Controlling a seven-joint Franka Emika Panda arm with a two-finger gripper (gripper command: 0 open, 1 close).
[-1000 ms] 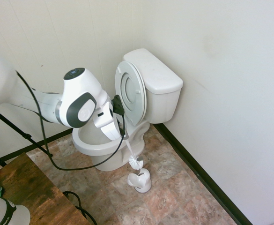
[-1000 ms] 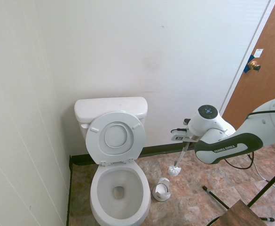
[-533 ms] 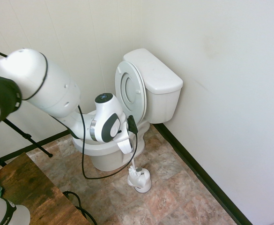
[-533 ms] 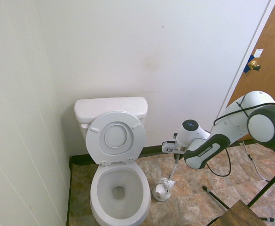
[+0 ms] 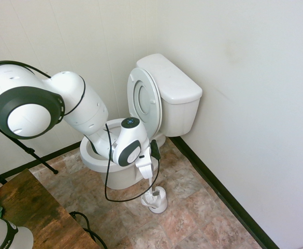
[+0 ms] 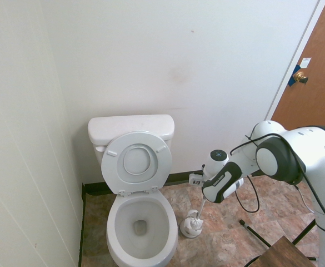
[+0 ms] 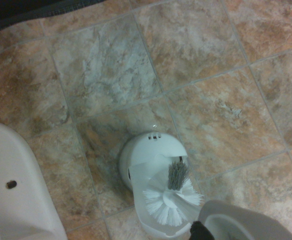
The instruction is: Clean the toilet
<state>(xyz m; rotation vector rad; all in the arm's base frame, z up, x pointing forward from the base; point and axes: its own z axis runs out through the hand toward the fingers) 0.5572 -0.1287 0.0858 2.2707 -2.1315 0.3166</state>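
The claw point(image 5: 150, 178), closed on the handle of the toilet brush point(image 7: 169, 199), points down over the brush holder point(image 7: 153, 160) on the floor point(image 7: 210, 125). The bristled head lies at the holder's opening, below the claw; the handle's long axis slopes up to the grip. If seating the brush comes next, the move probably turns on that downward line. The toilet point(image 6: 142, 228), glossy white, oval-bowled, its lid raised against the tank, stands beside the claw and holder.
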